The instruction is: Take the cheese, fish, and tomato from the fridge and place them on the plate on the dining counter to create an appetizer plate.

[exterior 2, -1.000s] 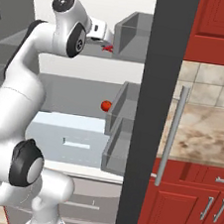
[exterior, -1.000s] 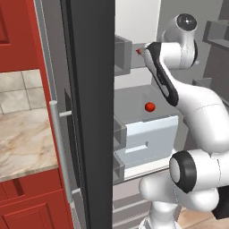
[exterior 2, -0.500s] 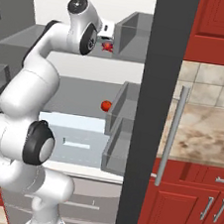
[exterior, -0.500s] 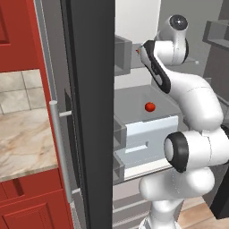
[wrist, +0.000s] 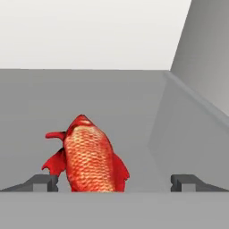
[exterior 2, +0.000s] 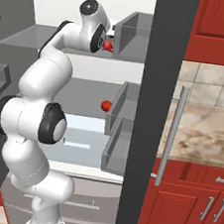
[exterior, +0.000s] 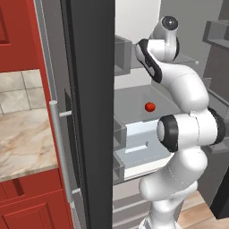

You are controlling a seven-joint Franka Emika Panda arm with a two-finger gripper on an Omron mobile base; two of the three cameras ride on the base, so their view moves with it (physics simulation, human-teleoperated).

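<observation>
Now my gripper [wrist: 114, 182] wide open, holding nothing; slim red scaly fish [wrist: 87, 159] lower centre of hand view, on grey fridge shelf [wrist: 134, 112], nearer left fingertip [wrist: 44, 181]. I judge risk: off-centre closing nudges fish sideways, or pinches fin only.

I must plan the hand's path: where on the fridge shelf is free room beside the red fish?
Free: bare grey shelf between the scaly red fish and the grey side wall, and behind it to the white back wall. Crowded: between the open claw tips, where the fish lies.
</observation>
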